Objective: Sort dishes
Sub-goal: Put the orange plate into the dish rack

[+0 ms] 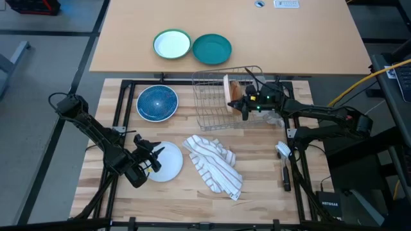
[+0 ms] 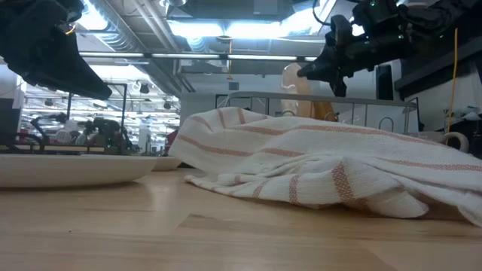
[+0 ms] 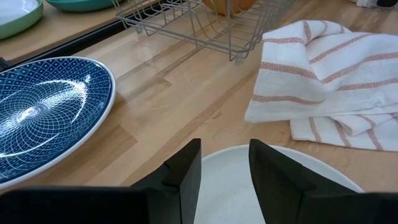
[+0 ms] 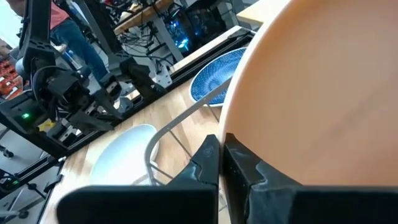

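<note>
The pale pinkish plate stands on edge in the wire rack, and my right gripper is shut on it. The plain white plate lies flat on the table near the near-left side. My left gripper hovers open just above that plate, fingers spread over its surface; the low view shows the gripper clear of the plate. The dark blue patterned plate lies flat, left of the rack. My right gripper pinches the pale pinkish plate's rim between its two fingers, one on each face. It reaches in from the table's right, slanting slightly down. The plate stands upright inside the rack; its lower edge is hidden by the wires.
A white towel with reddish stripes lies bunched right of the white plate. A dish brush lies near the right edge. A teal plate and a green-rimmed white plate sit on the far table. Black frame rails border the wooden top.
</note>
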{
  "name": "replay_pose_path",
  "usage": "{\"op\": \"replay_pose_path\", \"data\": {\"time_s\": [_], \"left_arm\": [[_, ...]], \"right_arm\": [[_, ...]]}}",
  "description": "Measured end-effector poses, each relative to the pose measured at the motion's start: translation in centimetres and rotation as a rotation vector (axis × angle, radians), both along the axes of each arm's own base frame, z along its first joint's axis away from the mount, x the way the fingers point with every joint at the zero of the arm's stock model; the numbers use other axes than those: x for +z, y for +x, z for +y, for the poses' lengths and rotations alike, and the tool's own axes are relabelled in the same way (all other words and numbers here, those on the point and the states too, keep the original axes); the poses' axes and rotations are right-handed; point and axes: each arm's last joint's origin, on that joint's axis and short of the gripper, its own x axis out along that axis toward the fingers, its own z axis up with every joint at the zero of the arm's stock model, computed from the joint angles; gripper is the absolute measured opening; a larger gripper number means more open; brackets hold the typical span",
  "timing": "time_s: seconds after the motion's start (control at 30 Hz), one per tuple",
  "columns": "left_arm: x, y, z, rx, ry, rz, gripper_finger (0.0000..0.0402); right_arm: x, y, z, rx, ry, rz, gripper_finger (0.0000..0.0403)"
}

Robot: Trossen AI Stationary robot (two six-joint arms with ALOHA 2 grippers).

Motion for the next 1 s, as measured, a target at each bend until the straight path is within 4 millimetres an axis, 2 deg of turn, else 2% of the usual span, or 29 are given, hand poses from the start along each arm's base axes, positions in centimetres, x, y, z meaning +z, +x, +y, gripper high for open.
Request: {"op": "replay_pose_path", "data": {"time_s": [0.33, 0.67, 1.0], "left_arm": [[0.0, 0.0, 0.0, 0.000, 0.001, 0.001, 0.0125], [0.0, 0.0, 0.0, 0.000, 0.001, 0.001, 0.0125], [0.0, 0.0, 0.0, 0.000, 0.001, 0.001, 0.0125]], "right_arm": [[1.0, 0.2, 0.0, 0.023, -0.035, -0.101, 0.0005], [0.1, 0.1, 0.1, 0.028, 0.005, -0.013, 0.0005], [0.0, 0.9, 1.7, 0.075, -0.001, -0.020, 0.0005]]}}
